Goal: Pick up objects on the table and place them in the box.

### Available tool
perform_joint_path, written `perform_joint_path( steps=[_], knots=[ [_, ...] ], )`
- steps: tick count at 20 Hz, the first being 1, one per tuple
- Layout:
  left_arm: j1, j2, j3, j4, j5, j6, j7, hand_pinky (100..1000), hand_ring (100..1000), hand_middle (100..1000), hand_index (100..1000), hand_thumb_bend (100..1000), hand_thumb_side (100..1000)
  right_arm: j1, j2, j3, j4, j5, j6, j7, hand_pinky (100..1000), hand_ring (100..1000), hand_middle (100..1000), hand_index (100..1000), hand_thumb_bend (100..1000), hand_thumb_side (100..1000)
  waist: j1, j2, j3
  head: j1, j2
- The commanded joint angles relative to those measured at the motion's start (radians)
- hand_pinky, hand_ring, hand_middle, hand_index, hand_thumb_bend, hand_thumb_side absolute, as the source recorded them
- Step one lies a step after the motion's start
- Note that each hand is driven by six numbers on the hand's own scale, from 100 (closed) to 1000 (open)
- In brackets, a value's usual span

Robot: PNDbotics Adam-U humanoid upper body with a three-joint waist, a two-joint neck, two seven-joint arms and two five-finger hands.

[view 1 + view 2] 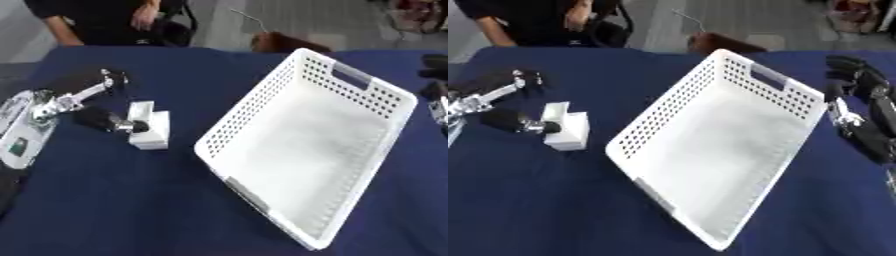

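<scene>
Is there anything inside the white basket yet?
No, the white basket shows only its bare bottom, and the white block sits outside it on the blue table by the left hand.

I see a dark blue cloth covering the table [131, 210]. Beyond its far edge lies pale grey floor [289, 17], evenly lit.

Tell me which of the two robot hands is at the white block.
The left robot hand: its dark fingers touch the white block left of the basket. The right robot hand sits apart, beyond the basket's far right side, touching nothing.
</scene>
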Motion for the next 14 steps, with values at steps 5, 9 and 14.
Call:
perform_joint_path(
  steps=[5, 9, 14],
  knots=[
    [-0.045, 0.004, -0.013, 0.021, -0.061, -0.010, 0.006, 650, 704, 811, 868, 758, 716, -0.020, -0.011, -0.003, -0.011, -0.005, -0.002, 0.005, 699, 837, 895, 891, 100, 689, -0.002, -0.012, -0.004, 0.013, -0.019],
    [-0.057, -0.009, -0.022, 0.038, -0.083, -0.018, 0.010, 633, 680, 797, 860, 759, 716, -0.022, -0.010, -0.003, -0.011, -0.006, -0.002, 0.005, 699, 837, 895, 891, 100, 689, -0.003, -0.009, -0.007, 0.014, -0.022],
    [-0.057, -0.024, -0.032, 0.054, -0.099, -0.022, 0.008, 520, 571, 737, 821, 747, 709, -0.024, -0.010, -0.003, -0.011, -0.007, -0.003, 0.006, 699, 837, 895, 891, 100, 690, -0.004, -0.005, -0.010, 0.014, -0.022]
  ],
)
